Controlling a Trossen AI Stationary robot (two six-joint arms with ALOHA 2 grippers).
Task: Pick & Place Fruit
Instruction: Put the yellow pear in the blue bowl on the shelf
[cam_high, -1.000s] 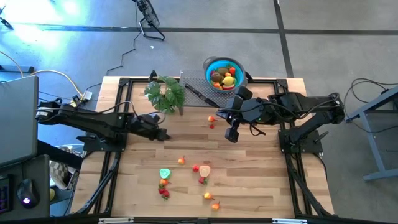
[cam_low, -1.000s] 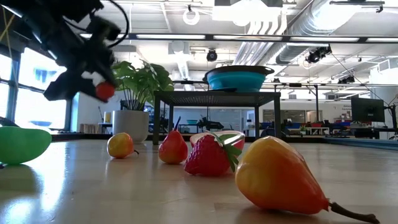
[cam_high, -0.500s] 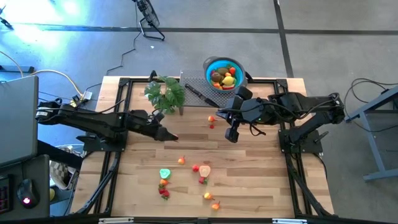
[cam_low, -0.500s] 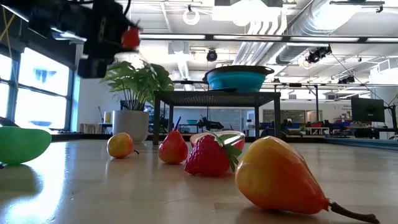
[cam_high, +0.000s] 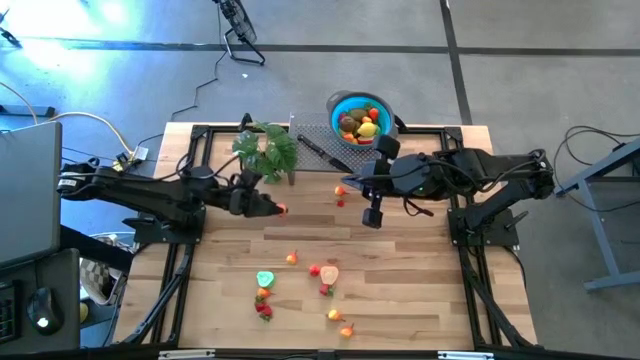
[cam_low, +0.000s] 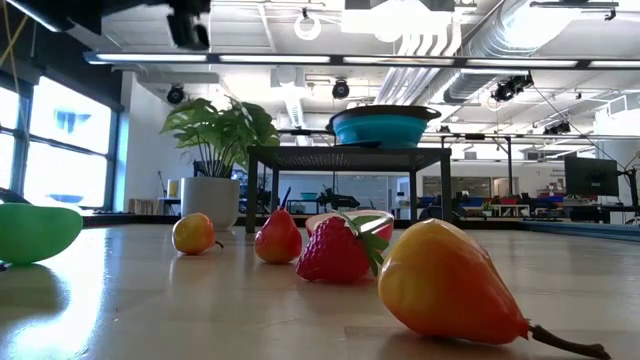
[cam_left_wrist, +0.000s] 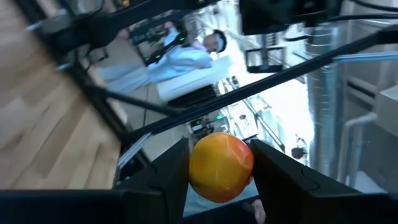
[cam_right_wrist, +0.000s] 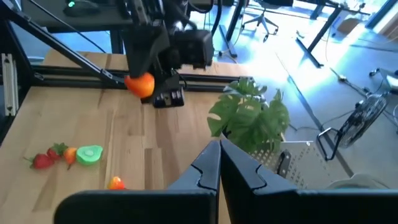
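No readable text, label, brand, number or sign anywhere, neither on the table, the arms, the fruit nor in the room behind.

Lighting bright and even; focus uneven between views.
Ceiling strip lights (cam_low: 330, 58) glare in the low view; blue-white glare on the floor (cam_high: 90, 25) far left. Left wrist view motion-blurred in part, with a blown-out background. Shadows on the table (cam_high: 400, 290) are soft.
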